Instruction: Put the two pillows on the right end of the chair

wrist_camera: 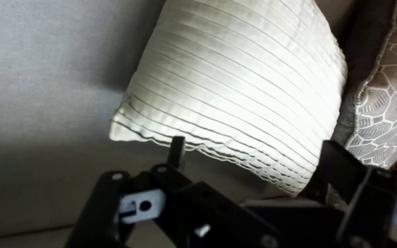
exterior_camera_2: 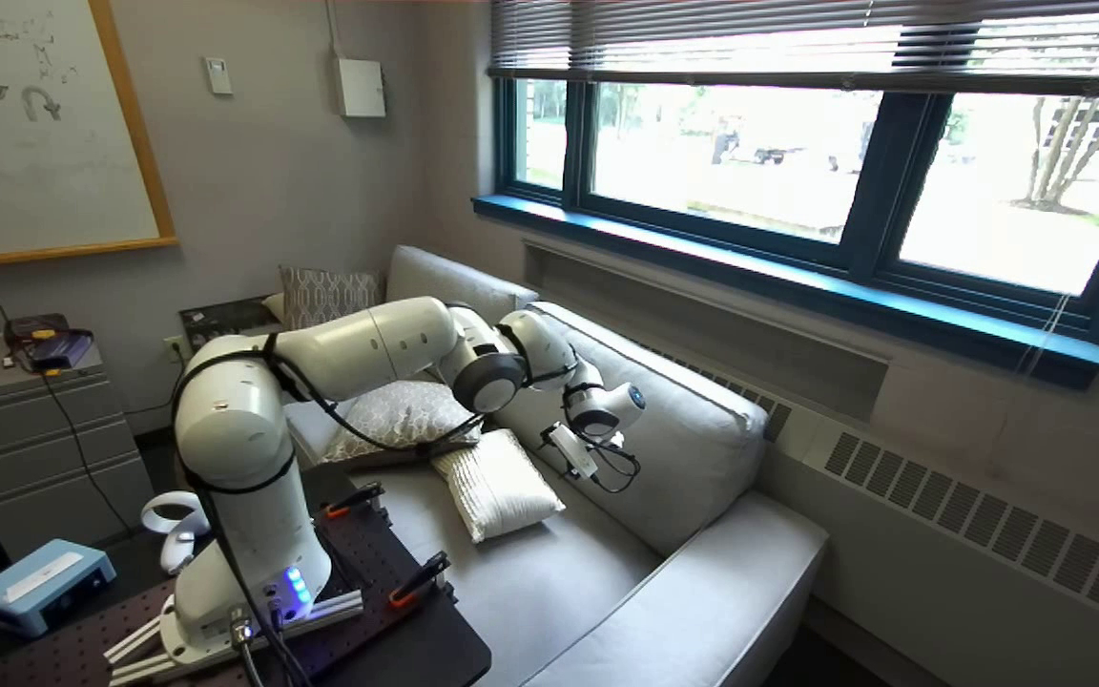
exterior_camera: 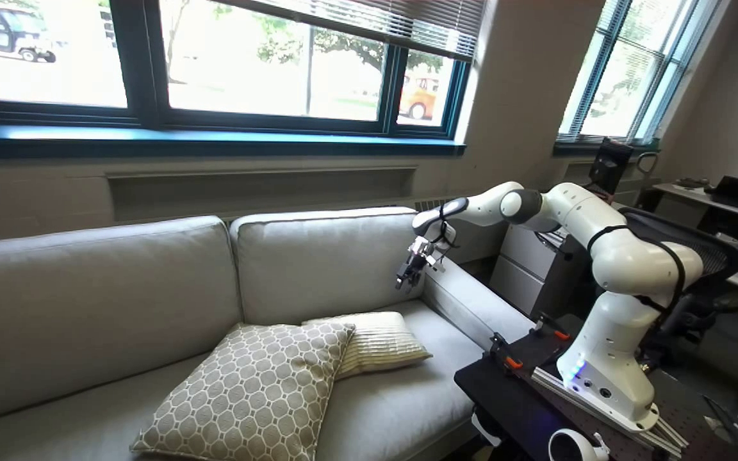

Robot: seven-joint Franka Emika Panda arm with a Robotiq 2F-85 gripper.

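Cream-white pillow (wrist_camera: 240,79) below the spread end effector (wrist_camera: 252,141), apparently apart.

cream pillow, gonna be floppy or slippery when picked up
The cream pillow will probably squash and flop, given its plump middle and wavy edge. Its ridged surface may help against slipping. Broad and squarish, it seems unlikely to roll.

Free passage exists over the sofa seat (exterior_camera_2: 549,572) between the cream-white pillow (exterior_camera_2: 504,482) and the armrest (exterior_camera_2: 702,582). The tan pillow (exterior_camera: 260,384) obstructs the opposite side; the back cushion (exterior_camera: 330,262) bounds the rear. Shadowed clearance between the pillows is uncertain.
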